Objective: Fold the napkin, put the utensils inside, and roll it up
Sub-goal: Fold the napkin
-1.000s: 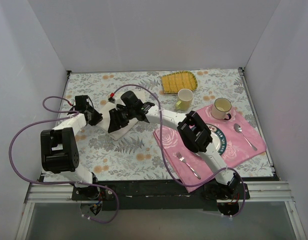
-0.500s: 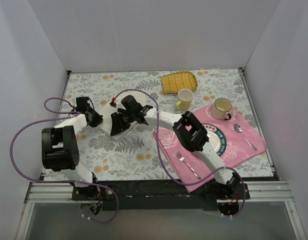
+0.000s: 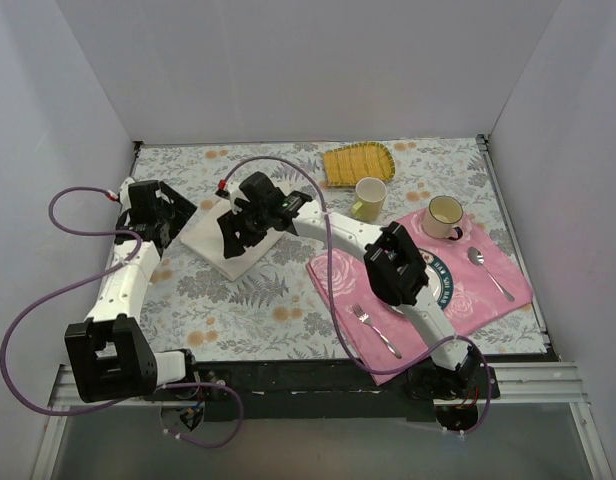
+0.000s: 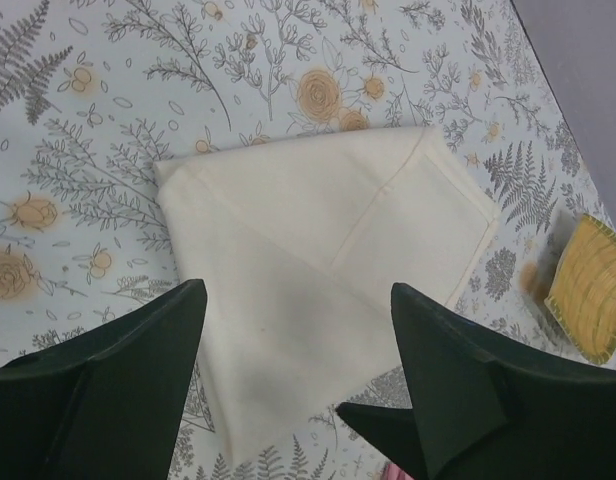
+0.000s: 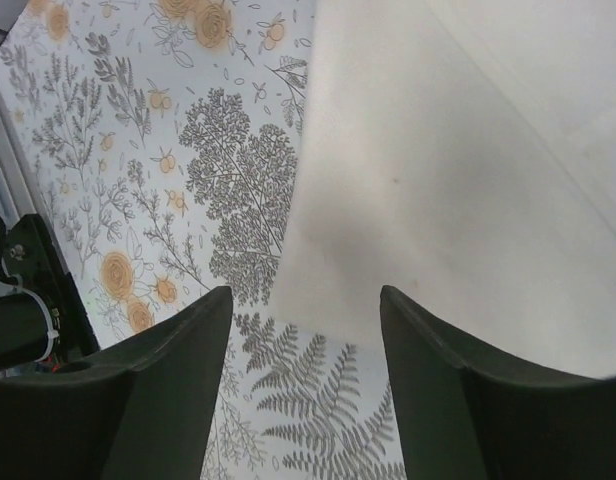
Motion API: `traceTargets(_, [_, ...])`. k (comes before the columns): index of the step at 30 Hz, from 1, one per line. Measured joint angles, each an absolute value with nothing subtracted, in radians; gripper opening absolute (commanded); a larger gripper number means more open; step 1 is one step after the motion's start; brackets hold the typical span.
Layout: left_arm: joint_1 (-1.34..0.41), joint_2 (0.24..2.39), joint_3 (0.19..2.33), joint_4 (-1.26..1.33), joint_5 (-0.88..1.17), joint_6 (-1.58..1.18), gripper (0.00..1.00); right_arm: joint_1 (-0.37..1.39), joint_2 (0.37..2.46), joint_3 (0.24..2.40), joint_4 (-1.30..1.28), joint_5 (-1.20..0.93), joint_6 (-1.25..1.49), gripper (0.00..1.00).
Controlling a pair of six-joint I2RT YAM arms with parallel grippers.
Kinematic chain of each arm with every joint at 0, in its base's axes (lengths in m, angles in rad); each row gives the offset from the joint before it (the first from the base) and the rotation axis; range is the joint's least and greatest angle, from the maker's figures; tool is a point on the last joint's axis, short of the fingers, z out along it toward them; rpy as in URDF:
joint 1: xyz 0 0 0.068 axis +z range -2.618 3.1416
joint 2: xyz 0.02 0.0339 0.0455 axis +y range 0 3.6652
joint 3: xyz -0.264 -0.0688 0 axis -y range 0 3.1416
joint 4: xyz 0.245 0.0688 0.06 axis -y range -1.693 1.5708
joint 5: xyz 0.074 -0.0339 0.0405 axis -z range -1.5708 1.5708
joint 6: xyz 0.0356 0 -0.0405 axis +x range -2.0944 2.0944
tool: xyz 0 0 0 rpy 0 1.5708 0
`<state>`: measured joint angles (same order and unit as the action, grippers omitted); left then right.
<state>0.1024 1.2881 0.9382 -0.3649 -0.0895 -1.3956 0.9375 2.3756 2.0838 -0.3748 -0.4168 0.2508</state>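
The cream napkin [image 3: 246,262] lies folded flat on the floral tablecloth, left of centre. In the left wrist view the napkin [image 4: 318,240] shows a folded layer with a seam line. My left gripper [image 3: 173,215] hangs off its left edge, raised; the gripper [image 4: 298,290] is open with only cloth below it. My right gripper [image 3: 233,235] hovers over the napkin's middle. In its wrist view the gripper [image 5: 306,292] is open above the napkin [image 5: 458,180] edge, holding nothing. The utensils are on the pink placemat.
A pink rose-patterned placemat [image 3: 493,300] at the right holds a plate [image 3: 443,285], a silver fork [image 3: 374,329] and a silver spoon [image 3: 488,271]. Two cups [image 3: 369,197] [image 3: 444,216] stand behind it. A yellow ribbed mat [image 3: 356,163] lies at the back.
My left gripper has opened and drawn back to the left, off the napkin. The right gripper has opened wider over the cloth. The napkin now lies flat.
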Motion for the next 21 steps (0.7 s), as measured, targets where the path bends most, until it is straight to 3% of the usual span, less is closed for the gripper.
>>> traceTargets(6, [0.102, 1.270, 0.895, -0.456, -0.032, -1.468, 0.73, 0.923, 2.164, 1.976, -0.502, -0.251, 0.136, 0.74])
traceTargets(12, [0.107, 1.183, 0.663, -0.350, 0.124, -1.508, 0.73, 0.880, 1.973, 1.842, -0.547, -0.103, 0.075, 0.73])
traceTargets(21, [0.141, 1.172, 0.550, -0.207, 0.214, -1.590, 0.70, 0.860, 1.957, 1.736, -0.559, -0.078, 0.061, 0.72])
